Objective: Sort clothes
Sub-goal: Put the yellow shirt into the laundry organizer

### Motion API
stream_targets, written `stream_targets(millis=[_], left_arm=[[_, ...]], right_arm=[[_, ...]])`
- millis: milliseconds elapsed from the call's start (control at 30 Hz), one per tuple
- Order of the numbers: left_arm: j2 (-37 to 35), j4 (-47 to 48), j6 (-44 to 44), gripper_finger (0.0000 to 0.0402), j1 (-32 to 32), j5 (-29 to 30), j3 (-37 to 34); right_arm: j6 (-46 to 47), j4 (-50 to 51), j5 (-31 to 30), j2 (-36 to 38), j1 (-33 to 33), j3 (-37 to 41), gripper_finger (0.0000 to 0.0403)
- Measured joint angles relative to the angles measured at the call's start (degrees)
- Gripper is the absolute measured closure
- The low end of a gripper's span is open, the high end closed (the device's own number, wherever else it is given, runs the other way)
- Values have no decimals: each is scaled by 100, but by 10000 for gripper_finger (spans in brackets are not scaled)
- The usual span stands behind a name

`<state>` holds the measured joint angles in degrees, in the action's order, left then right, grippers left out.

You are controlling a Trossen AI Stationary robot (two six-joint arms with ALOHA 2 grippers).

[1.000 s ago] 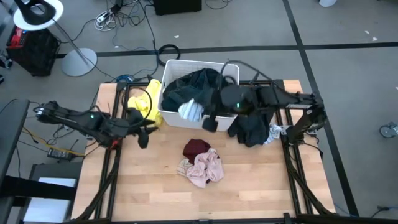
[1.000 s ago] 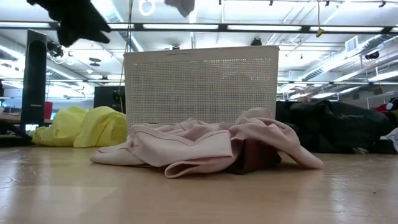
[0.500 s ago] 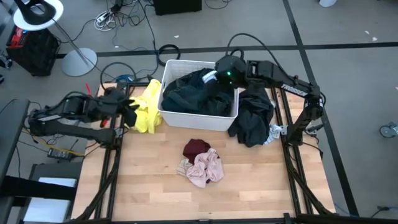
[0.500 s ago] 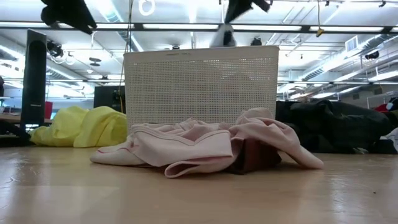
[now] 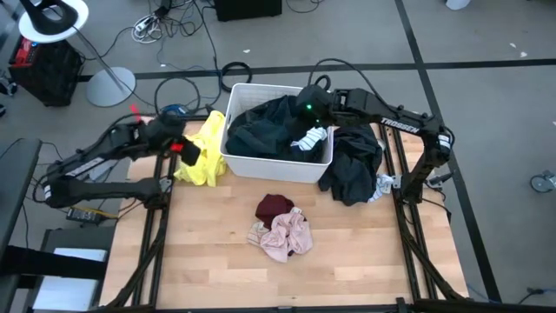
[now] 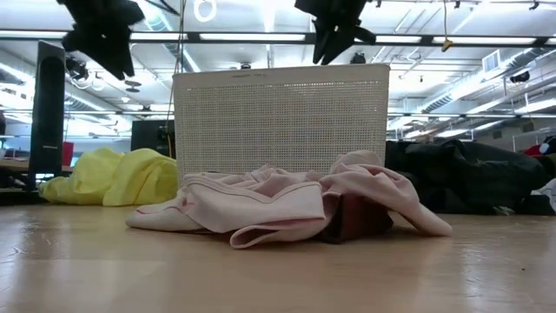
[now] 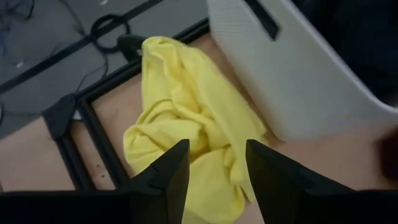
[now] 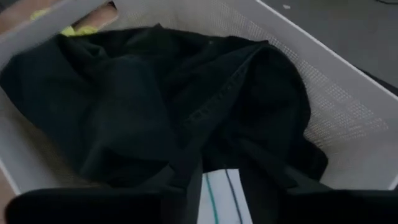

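Note:
A white bin (image 5: 276,168) stands at the table's far middle, holding a dark green garment (image 5: 265,126) and a white-striped garment (image 5: 310,138). My right gripper (image 5: 306,111) hovers open over the bin. In its wrist view the striped cloth (image 8: 219,194) lies below, between the fingers. My left gripper (image 7: 214,149) is open and empty above a yellow garment (image 5: 204,148), which lies on the table left of the bin. A maroon (image 5: 274,206) and a salmon pink garment (image 5: 285,235) lie at the table's middle.
A heap of black clothes (image 5: 352,165) lies on the table right of the bin, with a light patterned piece (image 5: 383,184) at its right edge. Bare wood (image 5: 287,278) spreads along the near side. Cables (image 5: 174,87) lie on the floor beyond the table.
My right gripper has carried the white-striped garment from the bin's near side down and toward the far edge, over the bin. The garment hung from it half a second ago and now lies in the bin. My left gripper has gone toward the far edge, over the yellow garment.

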<state>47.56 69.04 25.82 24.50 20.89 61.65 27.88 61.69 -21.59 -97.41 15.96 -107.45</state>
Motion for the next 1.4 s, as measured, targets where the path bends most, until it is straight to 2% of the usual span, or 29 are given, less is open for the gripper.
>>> stream_targets(millis=[100, 300, 433, 500, 533, 600, 833, 1000, 1100, 1400], left_arm=[[249, -261, -45, 239, 504, -252, -2], [703, -808, -407, 239, 1760, -1380, -3], [912, -1110, -1883, 239, 2438, -2441, -4], [947, -1120, -2878, 239, 2533, -3080, -4], [952, -1092, -3219, 239, 2537, -3167, -4], [967, -1040, -3494, 239, 2538, -3187, -4], [1483, -88, -3269, 238, 2538, -3026, -4], [2018, 202, -3098, 232, 2537, -3756, -4], [2254, 138, -3370, 232, 2527, -3515, -4], [2689, -170, -3398, 232, 2529, -2814, -4]], right_arm=[[-256, -15, 178, 0, 82, 10, 283], [-1251, -54, 817, 0, 337, 12, 266], [-1892, -53, 1393, 0, 547, 12, 264], [-2174, -53, 1617, 0, 627, 12, 264], [-2311, -53, 1712, 0, 664, 12, 264], [-2525, -52, 1852, 0, 732, 12, 264], [-2862, -165, 2026, 0, 867, 16, 262], [-2862, -314, 2036, 0, 869, 16, 261], [-2792, -352, 2036, 0, 866, 16, 261], [-2417, -484, 2036, 0, 854, 16, 261]])
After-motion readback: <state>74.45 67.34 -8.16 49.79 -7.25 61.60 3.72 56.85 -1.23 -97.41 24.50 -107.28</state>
